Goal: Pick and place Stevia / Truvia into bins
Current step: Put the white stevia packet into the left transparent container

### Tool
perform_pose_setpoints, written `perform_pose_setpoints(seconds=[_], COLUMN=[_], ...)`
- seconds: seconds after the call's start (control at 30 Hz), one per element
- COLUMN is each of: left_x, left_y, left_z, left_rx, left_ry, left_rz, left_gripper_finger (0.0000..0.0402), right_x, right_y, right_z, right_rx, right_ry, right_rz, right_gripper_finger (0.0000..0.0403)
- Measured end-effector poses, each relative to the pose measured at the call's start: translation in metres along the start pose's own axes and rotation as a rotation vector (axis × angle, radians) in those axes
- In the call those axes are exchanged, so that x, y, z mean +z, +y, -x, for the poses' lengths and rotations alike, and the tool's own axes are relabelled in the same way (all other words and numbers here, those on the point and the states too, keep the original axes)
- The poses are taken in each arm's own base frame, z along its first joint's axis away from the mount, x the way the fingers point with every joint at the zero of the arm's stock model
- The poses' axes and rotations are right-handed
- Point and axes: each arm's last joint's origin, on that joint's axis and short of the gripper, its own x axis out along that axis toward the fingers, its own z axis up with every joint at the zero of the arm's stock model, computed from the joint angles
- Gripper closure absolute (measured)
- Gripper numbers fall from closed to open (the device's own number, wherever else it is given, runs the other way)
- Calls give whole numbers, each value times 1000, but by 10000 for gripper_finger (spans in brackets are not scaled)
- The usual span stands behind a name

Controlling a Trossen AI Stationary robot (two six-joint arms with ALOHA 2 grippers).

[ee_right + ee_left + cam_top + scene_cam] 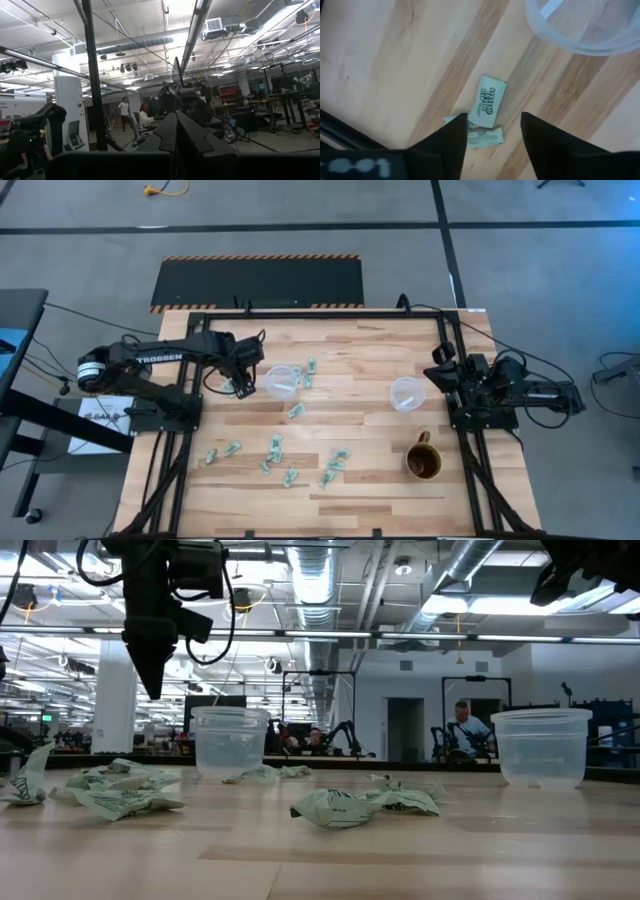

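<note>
Green-and-white Stevia sachets lie flat and scattered on the wooden table, several at mid-table [275,445] [365,805]. Two of them [487,100] lie right under my left gripper. The two bins are clear cups standing upright: the left one [281,380] [231,740] and the right one [407,393] [541,745]. My left gripper [243,385] [492,130] points down, open and with nothing in it, above the table just left of the left bin [585,30]. My right gripper [176,125] is shut, raised at the table's right edge [440,365].
A brown mug [423,461] stands near the right front. More sachets lie beside the left bin [308,370] and toward the front left [210,454]. A black mat [260,280] lies on the floor beyond the far edge. People show in the room behind.
</note>
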Motion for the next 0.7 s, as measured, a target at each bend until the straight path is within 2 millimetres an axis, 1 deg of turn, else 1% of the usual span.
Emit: perform_pose_setpoints(seconds=[0.1,0.23,0.33,0.43,0.5,0.57,0.7], left_x=[3,11,11,14,17,20,23], left_y=[-2,-6,-2,3,5,8,14], left_z=[-9,-33,-50,-67,-76,-82,-84], left_rx=[1,-21,22,34,10,2,-10], left_ry=[52,172,308,383,415,413,389], left_rz=[9,-11,1,22,25,26,38], left_gripper_finger=[200,192,191,191,191,192,192], right_x=[0,0,0,0,0,0,0], right_y=[0,0,0,0,0,0,0], right_z=[0,0,0,0,0,0,0], right_rx=[-1,0,0,0,-1,0,0], right_ry=[0,0,0,0,0,0,1], right_rz=[0,0,0,0,0,0,0], right_gripper_finger=[403,403,403,403,403,403,403])
